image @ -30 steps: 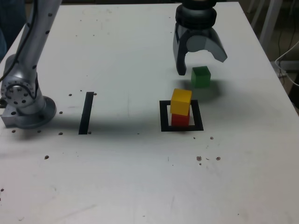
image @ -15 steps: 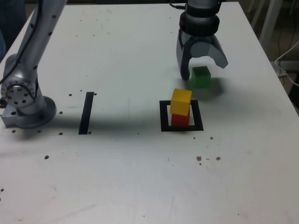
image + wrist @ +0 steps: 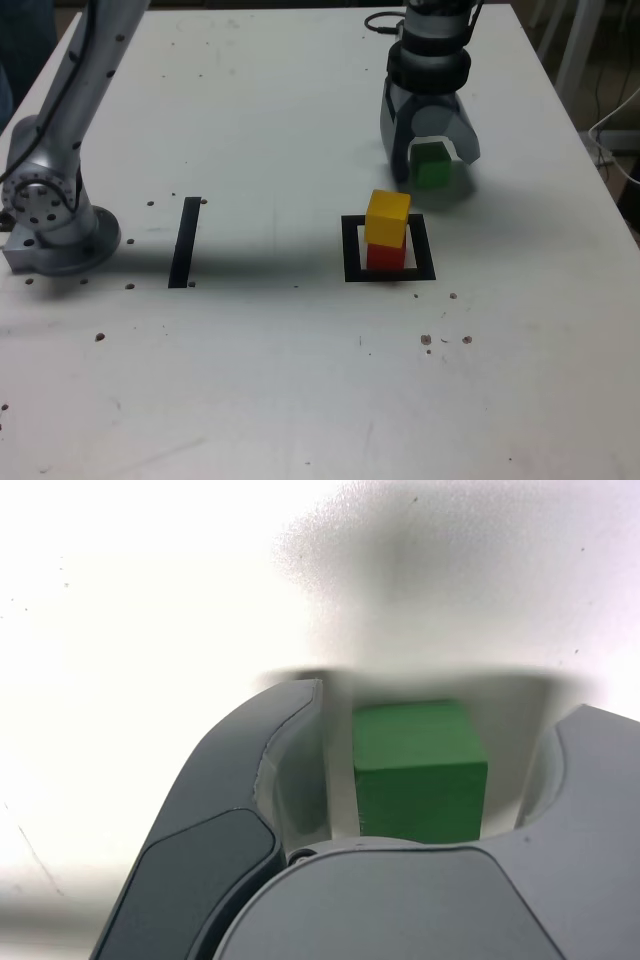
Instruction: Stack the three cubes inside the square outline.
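Your grey two-fingered gripper (image 3: 432, 172) is lowered over the small solid green cube (image 3: 432, 165), one jaw on each side. In the wrist view the green cube (image 3: 420, 768) sits between the jaws with a gap visible on both sides, so the jaws are parted and nothing is grasped. The cube rests on the white tabletop (image 3: 280, 130). Nearer the camera, a yellow cube (image 3: 387, 217) sits atop a red cube (image 3: 386, 257) inside the flat black square outline (image 3: 352, 250). A straight black strip (image 3: 185, 241) lies well apart, toward the exterior view's left.
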